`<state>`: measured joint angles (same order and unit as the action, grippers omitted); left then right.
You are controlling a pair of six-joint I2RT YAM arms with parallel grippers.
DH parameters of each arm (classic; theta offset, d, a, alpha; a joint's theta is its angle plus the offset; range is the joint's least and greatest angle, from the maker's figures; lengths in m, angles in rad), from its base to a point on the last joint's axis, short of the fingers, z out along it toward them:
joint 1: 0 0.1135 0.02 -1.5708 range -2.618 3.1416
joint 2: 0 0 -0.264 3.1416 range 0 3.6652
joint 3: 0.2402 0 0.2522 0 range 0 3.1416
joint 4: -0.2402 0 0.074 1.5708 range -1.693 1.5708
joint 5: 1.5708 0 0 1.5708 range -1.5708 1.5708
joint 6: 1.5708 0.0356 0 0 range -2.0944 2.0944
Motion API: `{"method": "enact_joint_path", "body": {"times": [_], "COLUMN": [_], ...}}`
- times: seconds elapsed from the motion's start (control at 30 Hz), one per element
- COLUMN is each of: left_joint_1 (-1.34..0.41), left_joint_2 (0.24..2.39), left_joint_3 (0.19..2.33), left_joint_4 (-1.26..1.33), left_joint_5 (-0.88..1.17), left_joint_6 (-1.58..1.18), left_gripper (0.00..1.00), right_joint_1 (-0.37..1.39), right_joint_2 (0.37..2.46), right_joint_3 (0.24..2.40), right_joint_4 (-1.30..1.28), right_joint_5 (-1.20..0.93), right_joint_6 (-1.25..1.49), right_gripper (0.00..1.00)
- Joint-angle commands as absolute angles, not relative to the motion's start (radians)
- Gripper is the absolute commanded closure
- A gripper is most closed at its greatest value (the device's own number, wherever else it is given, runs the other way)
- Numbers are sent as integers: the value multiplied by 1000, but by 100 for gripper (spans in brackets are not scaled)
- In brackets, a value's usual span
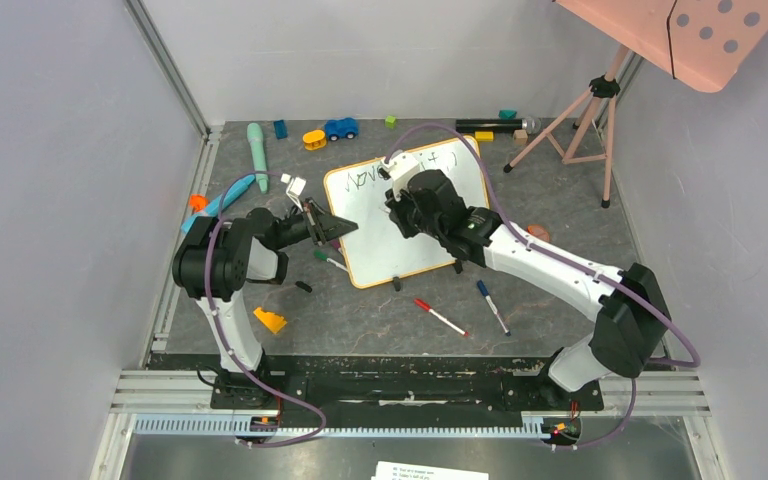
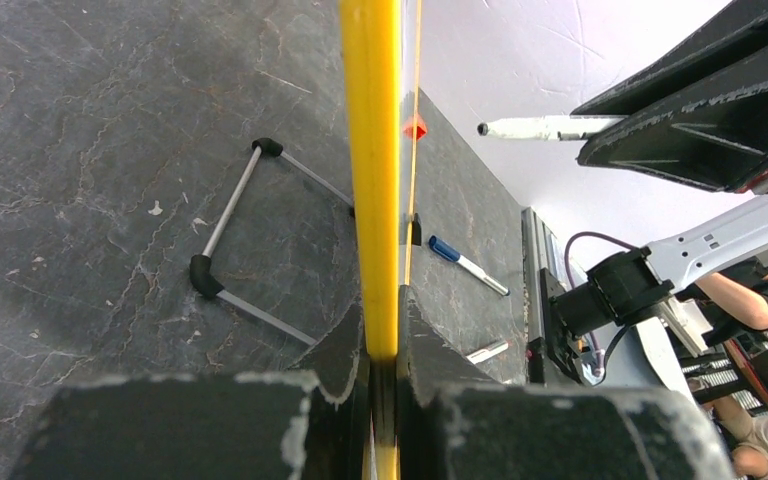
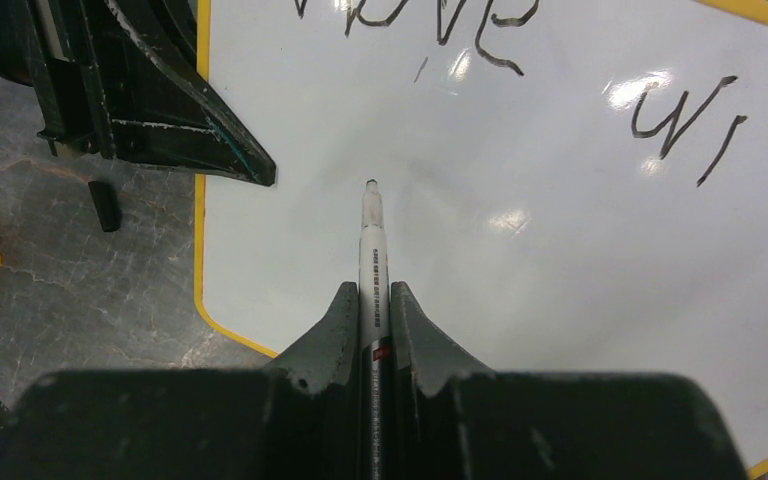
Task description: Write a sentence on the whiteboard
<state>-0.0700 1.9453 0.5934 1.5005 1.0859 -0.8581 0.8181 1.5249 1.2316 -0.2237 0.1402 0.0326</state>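
The whiteboard (image 1: 380, 245) lies tilted on the table's middle, white with a yellow-orange frame (image 2: 370, 150). Dark lettering (image 1: 365, 178) runs along its far edge, reading like "Move" (image 3: 430, 25) and "wi" (image 3: 685, 120). My left gripper (image 2: 382, 325) is shut on the board's left frame edge. Over the board's middle, my right gripper (image 3: 371, 295) is shut on a white marker (image 3: 371, 250). The marker's dark tip points at bare white surface below the first word. In the left wrist view the marker (image 2: 535, 127) shows a little off the board's face.
A red marker (image 1: 440, 317) and a blue marker (image 1: 492, 306) lie in front of the board. A green-capped marker (image 1: 328, 260) and a black cap (image 1: 303, 286) lie at its left. A yellow block (image 1: 270, 320), toys along the back and a tripod (image 1: 580, 115) stand around.
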Motion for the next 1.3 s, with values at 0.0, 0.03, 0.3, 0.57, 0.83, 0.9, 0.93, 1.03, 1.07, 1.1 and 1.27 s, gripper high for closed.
{"method": "enact_joint_path", "body": {"times": [0.0,0.03,0.3,0.57,0.83,0.9,0.93,1.03,1.07,1.1,1.27], "left_joint_1": [-64,-66,-67,-69,-71,-71,-71,-71,-71,-71,-71], "left_joint_2": [1946,1949,1965,1999,1988,1990,1991,1991,1991,1992,1989], "left_joint_3": [598,601,594,642,623,623,625,624,624,622,614], "left_joint_4": [1499,1501,1557,1557,1557,1557,1557,1557,1557,1557,1557], "left_joint_5": [965,973,1010,1069,1054,1054,1055,1057,1055,1054,1042], "left_joint_6": [-663,-663,-670,-698,-684,-685,-687,-688,-689,-689,-691], "left_gripper": [98,98,98,98,98,98,98,98,98,98,98], "right_joint_1": [820,819,819,819,819,821,820,828,831,835,860], "right_joint_2": [1484,1486,1500,1548,1582,1587,1588,1579,1577,1574,1589], "right_joint_3": [1231,1232,1261,1310,1344,1347,1346,1327,1324,1322,1340], "right_joint_4": [-153,-153,-172,-203,-215,-223,-227,-234,-235,-237,-252], "right_joint_5": [184,189,180,159,124,108,108,114,117,119,143], "right_joint_6": [23,23,8,9,-20,-23,-24,-29,-31,-32,-40], "right_gripper": [100,100,100,100,100,100,100,100,100,100,100]}}
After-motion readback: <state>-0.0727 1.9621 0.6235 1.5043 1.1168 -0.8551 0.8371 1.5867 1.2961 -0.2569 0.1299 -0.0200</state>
